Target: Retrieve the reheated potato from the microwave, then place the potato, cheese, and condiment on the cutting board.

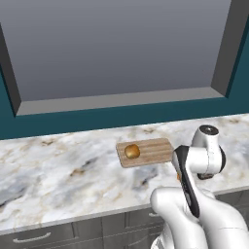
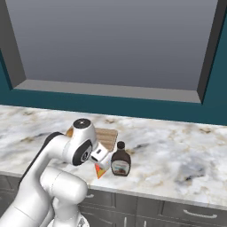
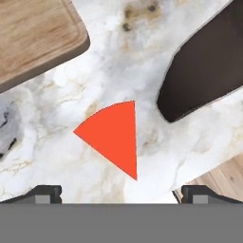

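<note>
The golden-brown potato (image 1: pixel 132 151) rests on the left part of the striped wooden cutting board (image 1: pixel 151 151), whose corner also reaches into the hand view (image 3: pixel 33 38). The cheese (image 3: pixel 114 137), a wedge with its red face up, lies on the marble beside the board, directly under my gripper (image 3: pixel 121 194). The gripper is open, with its fingertips (image 3: pixel 45 193) spread wider than the wedge and nothing between them. In the right base view the cheese (image 2: pixel 99 173) peeks out below the hand. The dark condiment bottle (image 2: pixel 120 162) stands upright just right of it. The microwave is out of view.
The marble counter (image 1: pixel 58 170) runs left and right, with grey drawers (image 1: pixel 34 237) under its front edge. A deep grey window recess (image 1: pixel 121 48) in the teal wall rises behind it. The counter's front edge and the wood floor (image 3: pixel 225 178) lie close to the cheese.
</note>
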Controlling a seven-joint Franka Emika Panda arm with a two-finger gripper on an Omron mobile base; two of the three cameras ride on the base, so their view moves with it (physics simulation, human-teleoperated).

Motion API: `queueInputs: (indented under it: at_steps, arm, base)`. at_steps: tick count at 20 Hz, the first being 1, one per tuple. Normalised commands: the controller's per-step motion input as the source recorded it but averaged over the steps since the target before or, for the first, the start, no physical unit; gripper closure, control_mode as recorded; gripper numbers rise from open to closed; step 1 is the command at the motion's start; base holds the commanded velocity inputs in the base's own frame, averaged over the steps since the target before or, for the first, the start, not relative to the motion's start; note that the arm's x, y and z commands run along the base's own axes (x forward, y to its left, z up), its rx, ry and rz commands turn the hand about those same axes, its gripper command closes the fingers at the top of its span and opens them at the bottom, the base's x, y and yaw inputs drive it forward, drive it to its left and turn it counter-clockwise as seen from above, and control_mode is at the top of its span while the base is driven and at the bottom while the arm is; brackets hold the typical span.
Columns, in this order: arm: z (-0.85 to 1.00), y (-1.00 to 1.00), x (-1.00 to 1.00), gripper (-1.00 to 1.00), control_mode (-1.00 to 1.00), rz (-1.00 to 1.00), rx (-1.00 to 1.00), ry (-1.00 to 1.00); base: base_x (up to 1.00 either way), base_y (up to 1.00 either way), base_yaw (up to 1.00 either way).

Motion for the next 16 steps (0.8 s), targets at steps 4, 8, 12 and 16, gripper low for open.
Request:
queueInputs:
  at_steps: [4,8,12,16]
  arm:
    - [-0.19,-0.05,0.17,-1.0,-1.0,0.0,0.0,0.0]
    - [-0.21,0.0,0.01,-1.0,-1.0,0.0,0.0,0.0]
    - [-0.23,0.0,0.0,-1.0,-1.0,0.0,0.0,0.0]
    - [-0.21,0.0,0.0,-1.0,-1.0,0.0,0.0,0.0]
  base:
    - [0.0,0.0,0.0]
    - [0.0,0.0,0.0]
    - [0.0,0.0,0.0]
    - [0.0,0.0,0.0]
